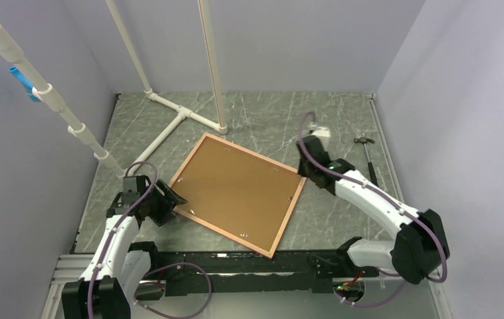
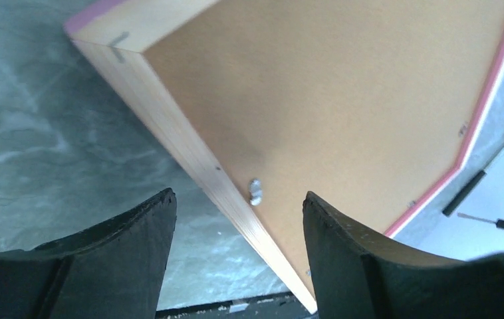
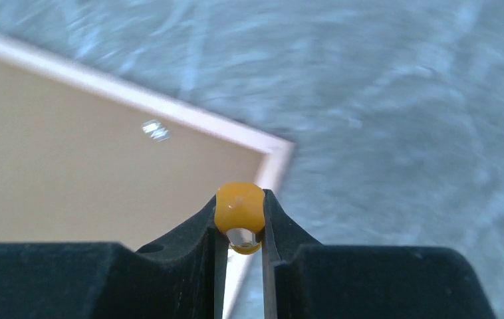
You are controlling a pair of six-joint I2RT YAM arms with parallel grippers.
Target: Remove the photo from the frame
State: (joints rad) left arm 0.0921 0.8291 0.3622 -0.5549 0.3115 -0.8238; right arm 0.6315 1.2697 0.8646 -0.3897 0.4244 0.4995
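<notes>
Tabletop (image 1: pixel 262 113) carries frame (image 1: pixel 219 232) lying face down, brown backing board (image 1: pixel 236 189) up, photo print side hidden beneath. Left claw (image 2: pixel 238 199) gapes wide, empty, at left rail: press there to steady. Right claw (image 3: pixel 239 199) pinches orange tool (image 3: pixel 236 216) over right corner: likely put it down at the right before lifting board.

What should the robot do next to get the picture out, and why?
Probably move the right gripper, shut on a yellow tool, away from the frame and put the tool down at the right. The frame lies face down, brown backing up, with clips pinning it in. The left gripper is open around the frame's other side.
</notes>
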